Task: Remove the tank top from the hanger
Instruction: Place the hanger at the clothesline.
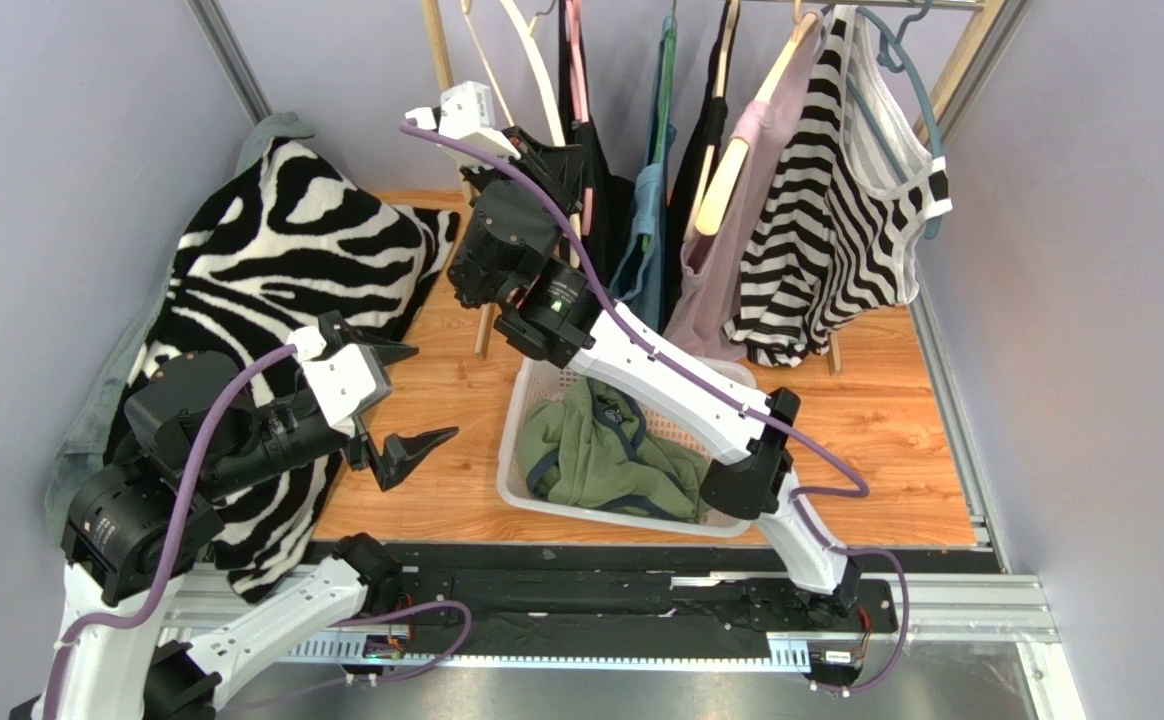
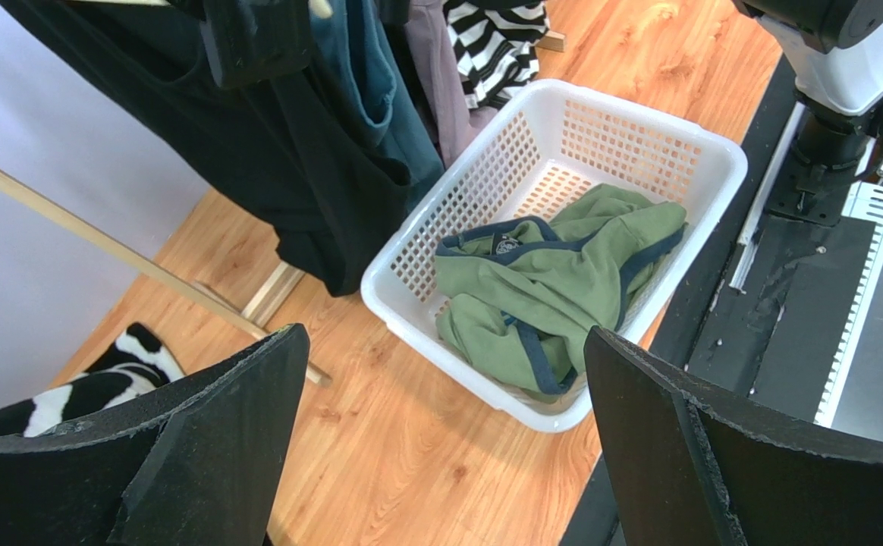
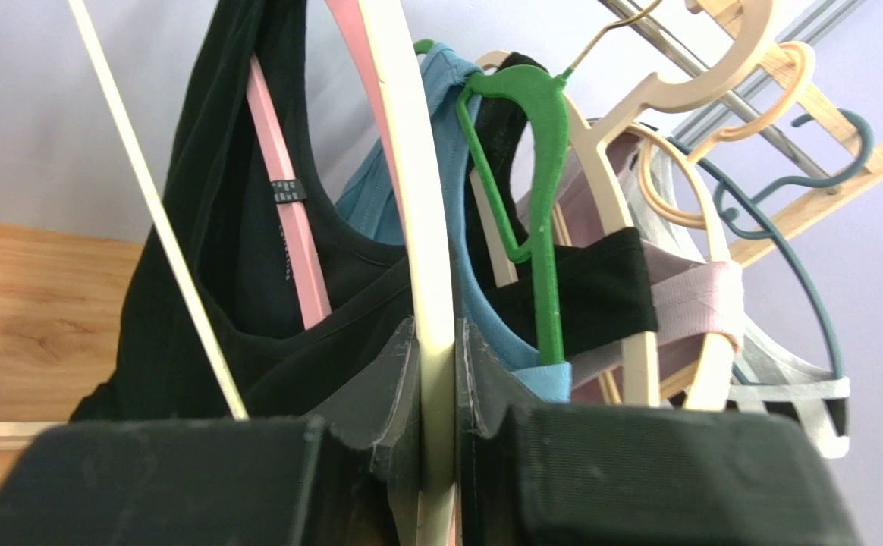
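My right gripper [image 3: 440,341] [image 1: 528,150] is up at the clothes rack, shut on the arm of a cream hanger [image 3: 418,205] that runs straight up between its jaws. A black tank top [image 3: 218,228] hangs just right of that hanger, next to a pink hanger [image 3: 287,216]; I cannot tell which of the two carries it. My left gripper [image 2: 444,341] [image 1: 400,402] hovers open and holds nothing, high over the wooden floor left of the white basket [image 2: 389,273] [image 1: 521,405].
A green garment [image 2: 549,273] [image 1: 603,450] lies in the basket. More clothes hang on the rack: blue [image 3: 446,137], lilac and a black-and-white striped top [image 1: 821,225]. A zebra-print cloth [image 1: 288,255] is draped at the left. The rack's wooden leg [image 2: 127,256] crosses the floor.
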